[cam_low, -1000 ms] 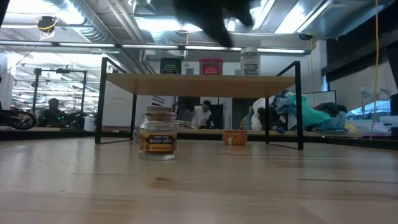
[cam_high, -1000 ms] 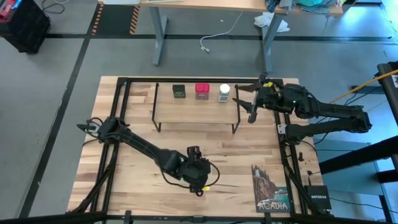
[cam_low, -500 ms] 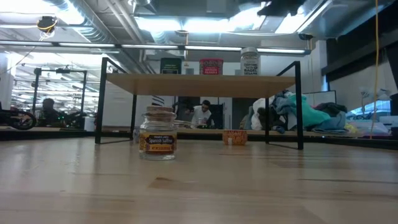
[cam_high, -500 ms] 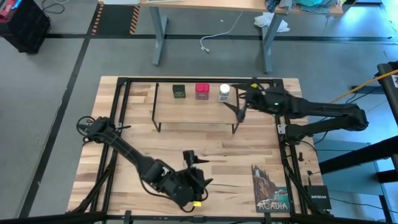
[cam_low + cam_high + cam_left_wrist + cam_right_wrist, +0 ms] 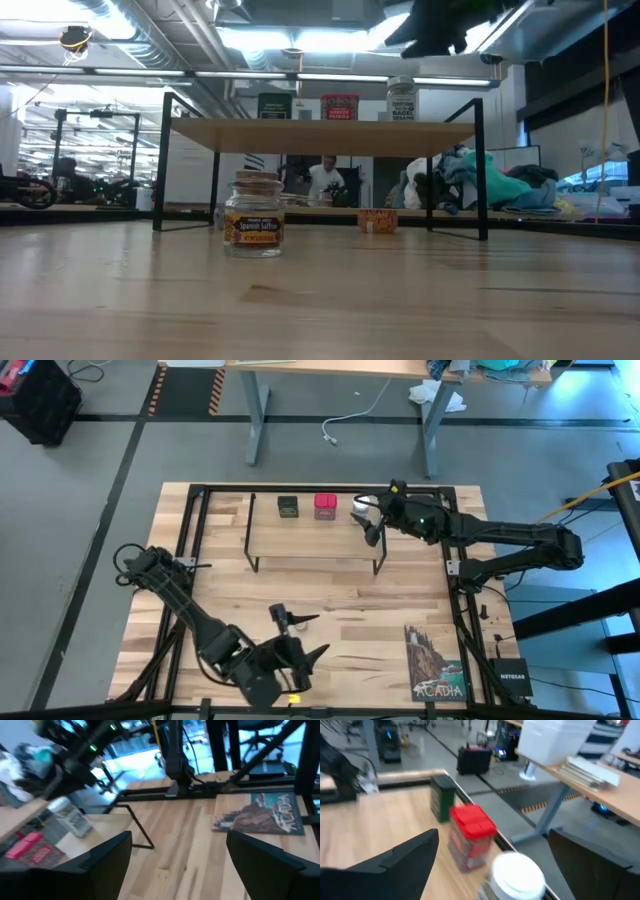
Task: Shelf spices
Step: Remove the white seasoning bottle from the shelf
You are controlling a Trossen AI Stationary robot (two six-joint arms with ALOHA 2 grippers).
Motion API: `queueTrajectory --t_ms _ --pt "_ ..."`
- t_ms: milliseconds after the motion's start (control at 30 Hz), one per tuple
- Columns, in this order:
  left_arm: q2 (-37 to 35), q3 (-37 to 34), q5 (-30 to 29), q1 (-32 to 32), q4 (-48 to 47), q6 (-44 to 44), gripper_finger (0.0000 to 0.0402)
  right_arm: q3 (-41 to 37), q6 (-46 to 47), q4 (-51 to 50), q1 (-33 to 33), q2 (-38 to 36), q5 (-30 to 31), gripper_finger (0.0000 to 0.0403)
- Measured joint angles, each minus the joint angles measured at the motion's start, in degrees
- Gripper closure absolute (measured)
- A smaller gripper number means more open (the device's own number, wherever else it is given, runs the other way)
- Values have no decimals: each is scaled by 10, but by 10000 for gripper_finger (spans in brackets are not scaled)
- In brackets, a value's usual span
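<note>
Standing on the shelf (image 5: 312, 530) near the far edge of the surface (image 5: 400, 595) are three of the spices in a row along its back edge: a dark square tin (image 5: 288, 507), a red square tin (image 5: 325, 506) and a white-capped clear jar (image 5: 359, 511). The fourth, a little round jar (image 5: 254, 215) with a tan lid and an orange label, sits on the bare surface in front of the shelf, seen from the low camera; its lid shows beside the left gripper from above.

The right gripper (image 5: 371, 523) hangs at the right end of the shelf, just beside the white-capped jar, with its fingers spread apart and nothing between them. From its wrist camera the white cap (image 5: 517, 871) lies between the two dark fingers (image 5: 395, 860), with the red tin (image 5: 471, 836) and the dark tin (image 5: 442, 797) farther along the shelf's edge.

The left gripper (image 5: 300, 637) is near the front edge of the surface, left of a picture book (image 5: 435, 663) that lies by the front right corner. Its fingers are also wide apart and empty.

Beyond the surface, a person (image 5: 322, 181) shows under the shelf in the low view.
</note>
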Motion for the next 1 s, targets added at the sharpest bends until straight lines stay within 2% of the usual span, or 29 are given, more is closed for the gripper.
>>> queueTrajectory --t_ms 167,367,1000 --pt "0 0 -50 -16 -3 4 83 6 23 -54 -60 0 -80 19" --pt "-8 0 -69 -17 -33 -13 83 6 30 -53 -78 0 -111 20" --pt "-9 0 -76 -15 -60 -27 83 7 26 -56 -78 67 -122 23"
